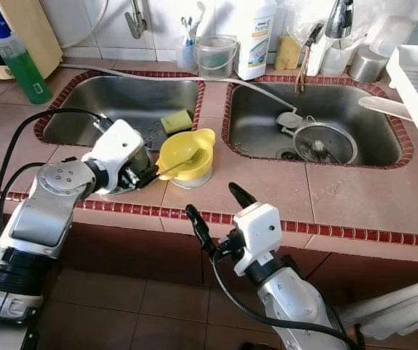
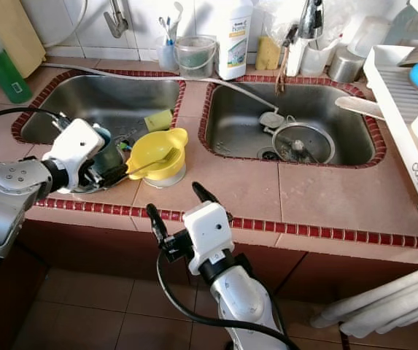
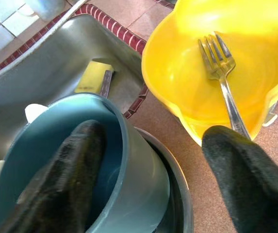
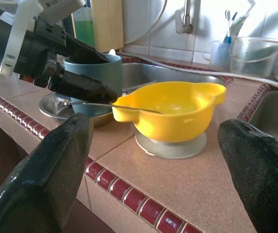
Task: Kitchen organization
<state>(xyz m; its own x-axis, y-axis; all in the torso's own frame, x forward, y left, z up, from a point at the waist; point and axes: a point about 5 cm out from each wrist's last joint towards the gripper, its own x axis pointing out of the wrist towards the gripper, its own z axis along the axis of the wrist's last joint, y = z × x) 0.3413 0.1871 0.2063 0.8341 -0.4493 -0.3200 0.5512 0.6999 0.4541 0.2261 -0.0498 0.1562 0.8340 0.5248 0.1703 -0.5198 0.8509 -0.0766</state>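
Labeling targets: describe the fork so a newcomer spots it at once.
On the tiled counter, on the strip between the two sinks, sits a yellow bowl. The fork lies in it, tines down inside, handle over the rim toward the left pincer. It is the only cutlery there.

A tiled counter (image 1: pixel 354 197), edged in red tiles, is seen with two steel sinks set into it. Near its front edge, between the sinks, a yellow bowl (image 1: pixel 185 154) is placed beside a metal plate (image 2: pixel 84 188). A green bottle (image 1: pixel 20 64) is stood at the back left corner.
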